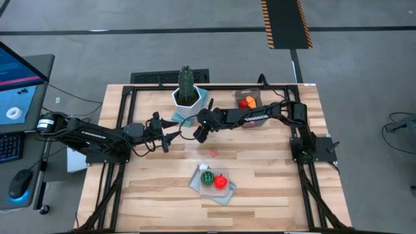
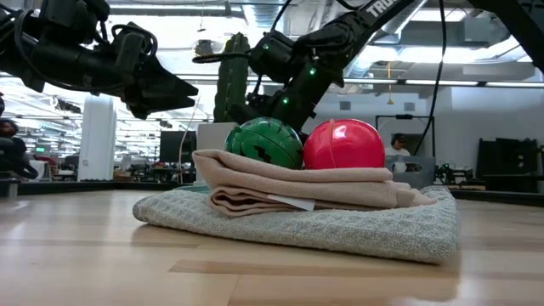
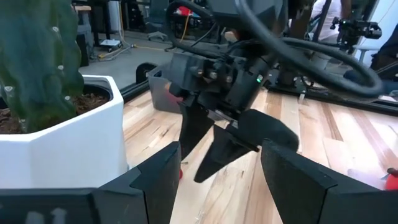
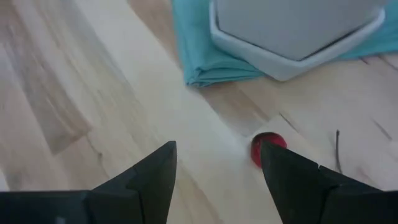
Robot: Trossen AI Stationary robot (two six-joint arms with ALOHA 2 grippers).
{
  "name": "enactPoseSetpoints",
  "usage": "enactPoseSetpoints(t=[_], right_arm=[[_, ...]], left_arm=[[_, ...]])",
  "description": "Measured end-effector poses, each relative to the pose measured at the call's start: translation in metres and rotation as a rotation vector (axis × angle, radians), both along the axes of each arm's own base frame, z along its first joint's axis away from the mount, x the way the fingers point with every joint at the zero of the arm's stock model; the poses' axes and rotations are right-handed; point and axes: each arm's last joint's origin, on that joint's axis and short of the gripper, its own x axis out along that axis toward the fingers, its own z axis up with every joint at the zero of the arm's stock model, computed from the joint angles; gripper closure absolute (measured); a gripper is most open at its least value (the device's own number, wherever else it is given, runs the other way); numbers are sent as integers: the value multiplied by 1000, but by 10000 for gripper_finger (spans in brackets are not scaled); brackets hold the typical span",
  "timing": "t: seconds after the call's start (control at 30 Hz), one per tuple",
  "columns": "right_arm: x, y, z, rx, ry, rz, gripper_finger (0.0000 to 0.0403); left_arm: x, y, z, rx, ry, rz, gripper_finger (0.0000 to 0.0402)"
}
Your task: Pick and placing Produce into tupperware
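Right gripper (image 1: 202,133) hangs over mid-bench just in front of the white pot (image 1: 187,99) w/ cactus (image 1: 186,79), jaws parted, nothing held. Right wrist view shows a small red berry (image 4: 268,148) on bare wood just beside one finger (image 4: 292,180), near the teal cloth (image 4: 208,59) under the pot. That looks like the next pick.

To do it well: shift so berry sits centred betw. the fingers, not at the inside edge of one; come straight down til tips nearly touch wood, then close gently, since it's round & will likely roll or squirt out. Keep clear of pot & cloth edge.

Left gripper (image 1: 170,136) waits close by, half open, empty; mind the gap betw. arms.

Tupperware (image 1: 247,101) at back right of bench, already has orange & red pieces in it. Green ball (image 1: 207,177) & red ball (image 1: 220,181) sit on folded cloth (image 1: 212,187) at front.
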Motion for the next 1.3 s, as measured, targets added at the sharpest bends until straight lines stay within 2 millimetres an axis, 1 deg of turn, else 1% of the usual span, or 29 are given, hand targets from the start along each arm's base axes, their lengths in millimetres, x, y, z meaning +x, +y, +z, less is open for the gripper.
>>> enactPoseSetpoints(t=[0.17, 0.33, 0.43, 0.5, 0.57, 0.63, 0.73, 0.8, 0.87, 0.93, 1.03, 1.3], right_arm=[[1, 5, 0, -11, -15, -90, 149], [2, 19, 1, -18, -32, -150, 149], [5, 25, -11, -68, -23, -192, 149], [2, 28, -19, -94, 20, -212, 149], [11, 26, -24, -125, -53, -262, 149], [7, 22, -31, -152, -16, -293, 149], [16, 18, -44, -155, -76, -327, 149], [14, 16, -48, -157, -59, -332, 149], [20, 17, -52, -154, -105, -343, 149], [17, 17, -57, -155, -81, -354, 149], [22, 17, -63, -162, -110, -366, 149], [22, 25, -63, -148, -112, -364, 149]], left_arm=[[0, 0, 0, -1, -2, 0, 189], [0, 0, 0, -31, -14, 3, 189], [0, 0, 1, -19, -17, 2, 189], [0, 0, 2, -4, -21, 0, 189], [0, 0, 2, 9, -19, 0, 189], [0, 0, 2, 22, -15, -2, 189], [0, 0, 2, 34, -10, -2, 189], [0, 0, 2, 43, -8, -4, 189], [0, 0, 3, 49, -9, -13, 189], [0, 0, 2, 51, -7, -21, 189], [0, 0, 2, 51, -5, -22, 189], [0, -1, 2, 55, 0, -23, 189]])
